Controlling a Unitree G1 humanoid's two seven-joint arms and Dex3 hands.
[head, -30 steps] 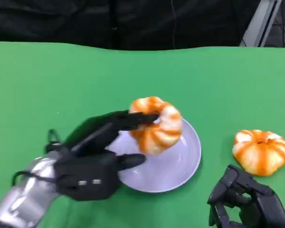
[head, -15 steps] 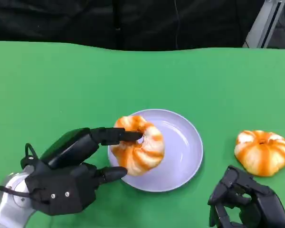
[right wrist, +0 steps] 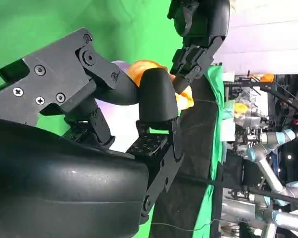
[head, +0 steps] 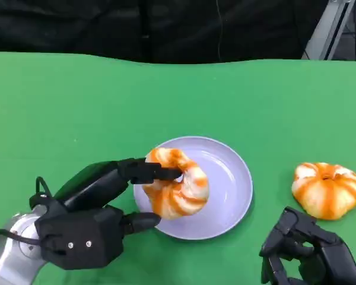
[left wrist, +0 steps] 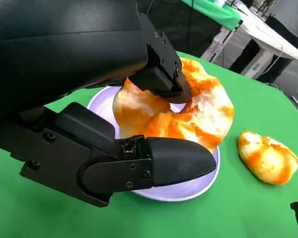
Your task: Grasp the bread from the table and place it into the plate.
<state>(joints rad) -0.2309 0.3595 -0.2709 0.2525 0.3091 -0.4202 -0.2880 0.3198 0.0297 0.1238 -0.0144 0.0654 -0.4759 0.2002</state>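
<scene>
Compared with one second earlier, the bread (head: 178,183) had come down from above the far rim of the plate (head: 228,178) and toward the robot; it was now held in the air above the near left part of the lavender plate, and from half a second earlier it had moved only very little. The left hand (head: 98,211) was at the left side of the plate and held the orange-and-white twisted bread ring, with one finger (head: 148,172) pressed on top by the hole of the ring and the thumb (head: 139,222) under its near edge, well above the plate rim. In the left wrist view the same grasp was seen from near: the upper finger (left wrist: 159,79) touched the top of the bread (left wrist: 188,116) and the thumb (left wrist: 174,161) lay below it, over the plate (left wrist: 102,101). A second bread (head: 325,189) of the same kind lay on the green table (head: 77,107), well apart from the plate on its right side; it showed also in the left wrist view (left wrist: 267,157). The right hand (head: 308,255) rested low at the near right, just beside this second bread, with its fingers curled in and holding nothing
</scene>
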